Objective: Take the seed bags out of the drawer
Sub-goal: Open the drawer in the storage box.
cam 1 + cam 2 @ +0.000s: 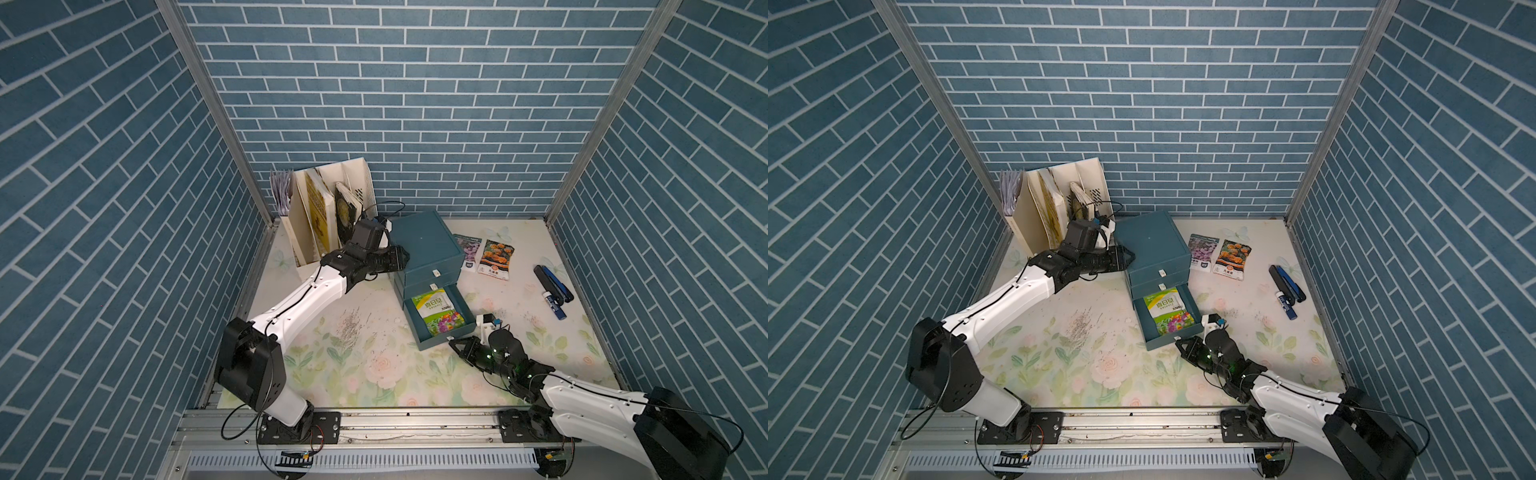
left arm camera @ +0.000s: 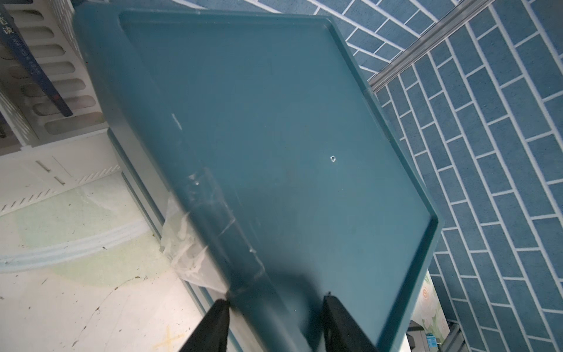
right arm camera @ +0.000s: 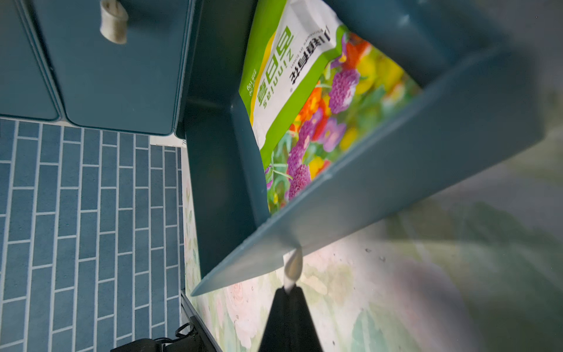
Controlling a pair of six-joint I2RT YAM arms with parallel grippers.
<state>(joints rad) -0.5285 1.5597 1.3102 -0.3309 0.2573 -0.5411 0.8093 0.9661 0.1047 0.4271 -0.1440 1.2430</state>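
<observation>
Blue brick-patterned walls (image 1: 415,104) close in three sides of a desk (image 1: 353,374), and its pale floral cover is strewn with dark specks. The green bag (image 1: 436,313) lies in the open bottom drawer (image 3: 396,176) of the teal cabinet (image 1: 424,241); the pink bag (image 1: 467,251) and orange bag (image 1: 496,257) lie side by side on the desk just right of it. The left claw (image 2: 274,303) clamps the cabinet's top edge, and the right claw (image 3: 288,289) is closed on the drawer's white tab (image 3: 293,265).

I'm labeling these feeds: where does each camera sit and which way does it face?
Top views: overhead at front, looking down on table; left arm and right arm show.
Left wrist: faces cabinet top; left hand clamps its rim.
Right wrist: faces open drawer holding green seed bag; right hand pinches pull tab.
Shared: top views also show that bag.
</observation>
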